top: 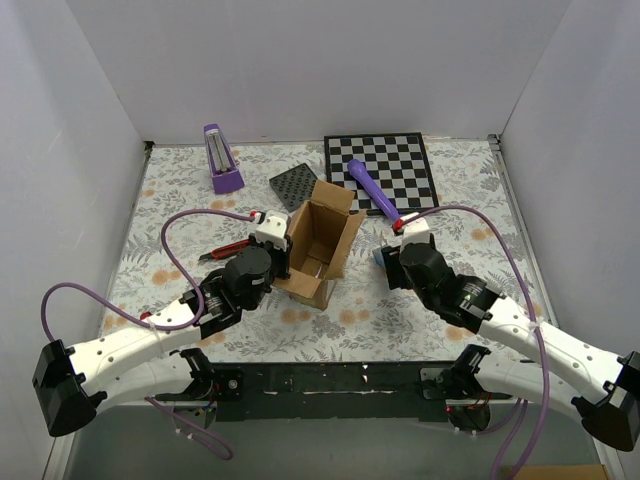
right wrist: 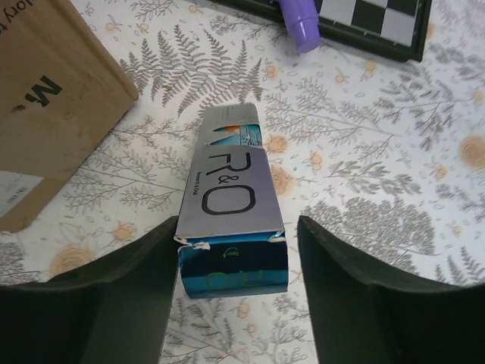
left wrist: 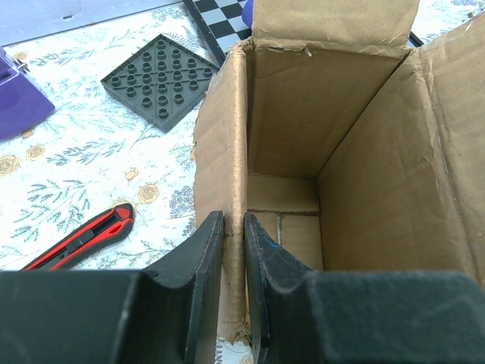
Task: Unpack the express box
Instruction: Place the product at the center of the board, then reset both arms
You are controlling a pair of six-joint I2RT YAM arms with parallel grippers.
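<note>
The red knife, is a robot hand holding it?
No, the red knife lies loose on the table, while the left gripper pinches a wall of the express box.

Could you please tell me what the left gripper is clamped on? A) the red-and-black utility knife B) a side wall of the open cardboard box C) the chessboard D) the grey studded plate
B: the left wrist view shows the left gripper pinching a wall of the express box; the utility knife lies apart.
</note>
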